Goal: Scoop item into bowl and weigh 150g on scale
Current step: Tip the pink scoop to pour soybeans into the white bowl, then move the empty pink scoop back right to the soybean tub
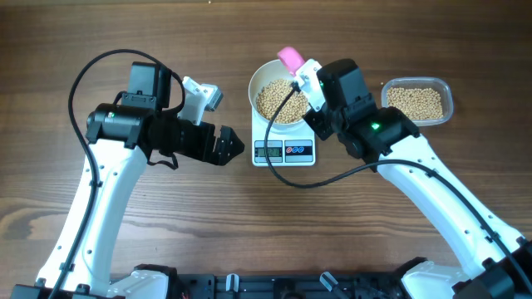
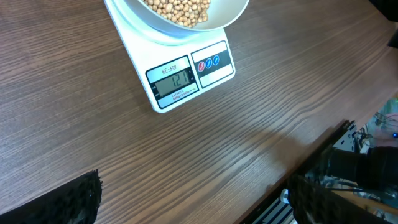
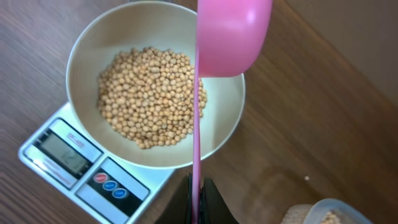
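the right gripper (image 3: pixel 196 198) was shut tight on the thin handle of a pink scoop (image 3: pixel 231 37). the scoop hung over the edge of the bowl (image 3: pixel 81 56). the bowl sat on the scale (image 3: pixel 62 152) with a heap of beans (image 3: pixel 149 93) in it. the left gripper (image 1: pixel 235 147) was wide open and held nothing, just left of the scale. more beans lay in a clear tub (image 1: pixel 447 93) off to the right.
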